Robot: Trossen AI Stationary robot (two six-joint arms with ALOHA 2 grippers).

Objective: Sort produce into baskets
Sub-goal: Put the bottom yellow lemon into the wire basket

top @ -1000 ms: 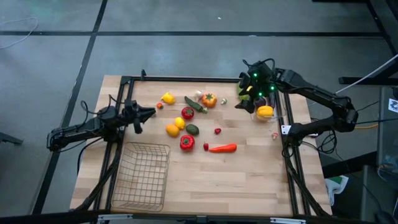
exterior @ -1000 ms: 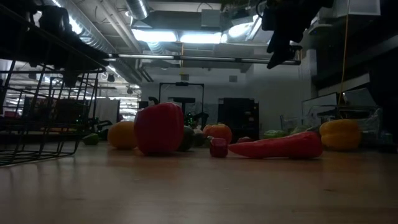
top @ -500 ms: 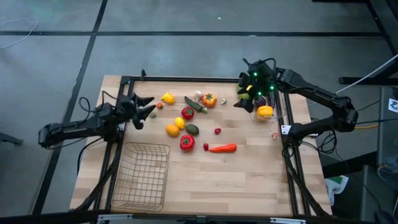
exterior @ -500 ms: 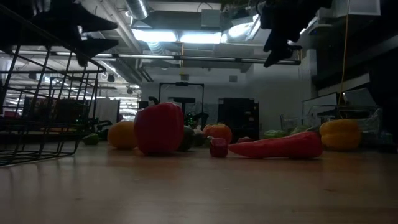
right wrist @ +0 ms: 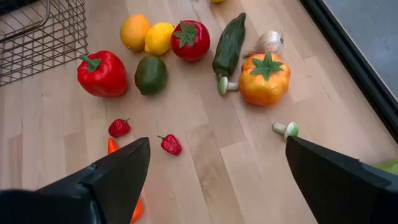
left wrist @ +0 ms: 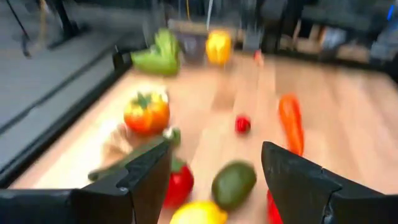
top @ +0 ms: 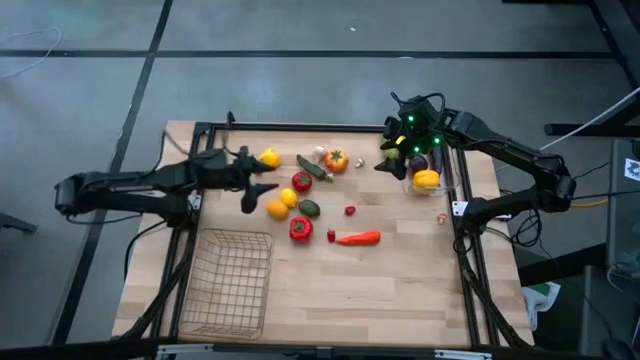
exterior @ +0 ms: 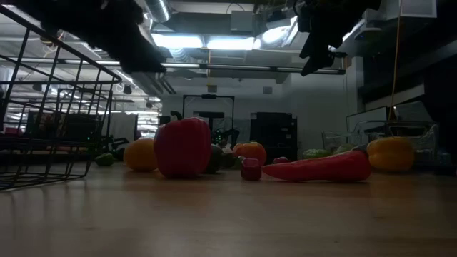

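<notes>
The produce lies scattered over the middle of the wooden table [top: 400,290], centre of the high view, and none of it has reached the wire basket [top: 231,284] at lower left.

Our left gripper [top: 252,187] hovers with its fingers apart and nothing between them, left of centre and close beside the yellow pepper [top: 270,157]. In its wrist view the spread fingers frame an avocado [left wrist: 234,183], with a lemon [left wrist: 198,213] and a red tomato [left wrist: 179,182] at the lower edge of the frame. Further out lie the small red chili [left wrist: 242,124], the carrot [left wrist: 290,122] and the orange pumpkin [left wrist: 147,112].

Our right gripper [top: 392,162] hangs wide open and empty at upper right, near the clear bin [top: 428,172], where another yellow pepper [top: 426,180] sits. Its wrist view looks over the red bell pepper [right wrist: 102,73], the orange [right wrist: 135,32], the green cucumber [right wrist: 229,45] and the garlic bulb [right wrist: 269,42].

We judge these to be light, hollow, rigid toys with glossy skins, so they may roll or squirt out of a pinch. We would take round pieces across their widest middle, squarely from above. Long ones like the carrot and cucumber we would grip across the short axis near mid-length. The tiny chilies leave little margin; we would close low, near the table.
</notes>
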